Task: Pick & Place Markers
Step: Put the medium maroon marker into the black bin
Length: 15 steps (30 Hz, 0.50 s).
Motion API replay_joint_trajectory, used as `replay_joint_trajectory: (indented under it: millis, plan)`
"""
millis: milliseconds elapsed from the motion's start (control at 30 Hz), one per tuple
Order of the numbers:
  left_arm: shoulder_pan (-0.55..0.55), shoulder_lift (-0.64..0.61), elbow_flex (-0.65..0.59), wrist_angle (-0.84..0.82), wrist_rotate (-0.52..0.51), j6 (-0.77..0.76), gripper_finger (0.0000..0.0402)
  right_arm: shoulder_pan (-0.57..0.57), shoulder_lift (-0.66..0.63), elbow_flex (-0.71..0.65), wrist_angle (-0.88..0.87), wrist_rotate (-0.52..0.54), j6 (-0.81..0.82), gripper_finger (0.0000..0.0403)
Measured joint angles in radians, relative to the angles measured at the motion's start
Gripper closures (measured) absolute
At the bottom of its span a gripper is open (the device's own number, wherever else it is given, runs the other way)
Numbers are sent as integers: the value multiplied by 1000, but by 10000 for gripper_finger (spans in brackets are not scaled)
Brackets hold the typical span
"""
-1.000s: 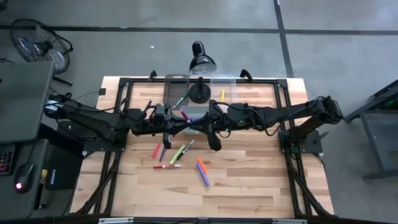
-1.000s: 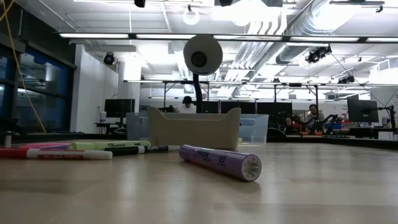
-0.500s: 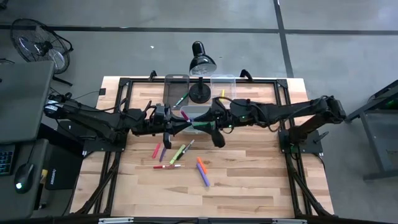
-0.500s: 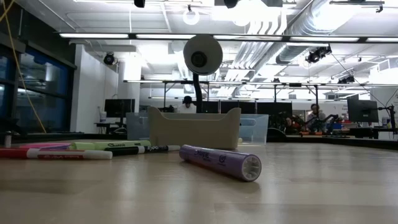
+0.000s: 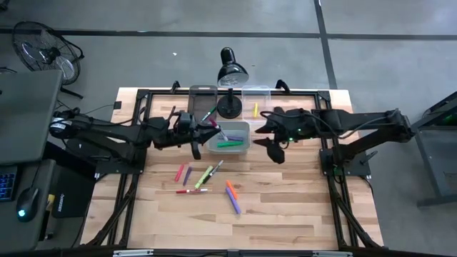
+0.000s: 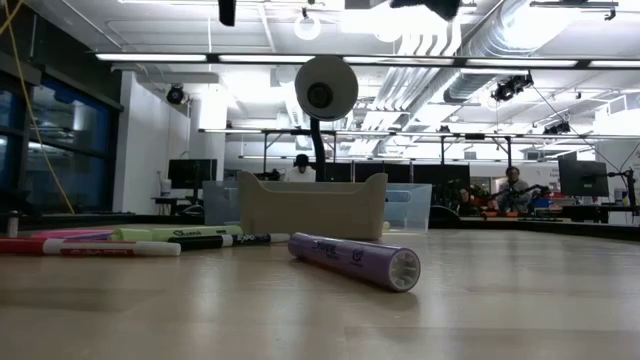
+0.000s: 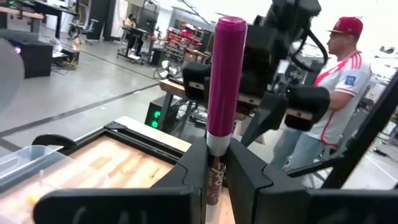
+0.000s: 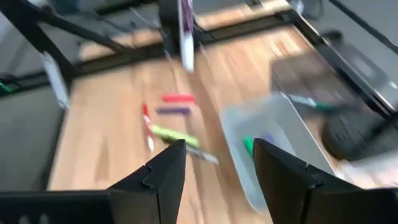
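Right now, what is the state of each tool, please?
Left tool: closed, holding a magenta marker.
Right tool: open, holding nothing.

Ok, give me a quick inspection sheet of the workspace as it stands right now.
Surface: wooden table in a black frame.
Job's things: loose markers on the wood; green and purple ones in the middle clear bin; a yellow one in the right bin.
Clutter: black desk lamp at the far edge.
End effectors: left end effector shut on magenta marker; right end effector open, empty, beside the middle bin.
Cables: nothing seen on the wood.
Surroundings: fan; person beyond the table.
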Motion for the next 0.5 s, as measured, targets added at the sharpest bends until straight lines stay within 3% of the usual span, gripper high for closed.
replay_joint_trajectory:
  millis: [233, 500]
  plan:
    - [94, 0, 0, -51, 37, -31, 370, 0, -16, -9, -213, 67, 37, 226]
    - [201, -43, 0, -267, 82, -67, 370, 0, -92, -277, -2, 43, 60, 226]
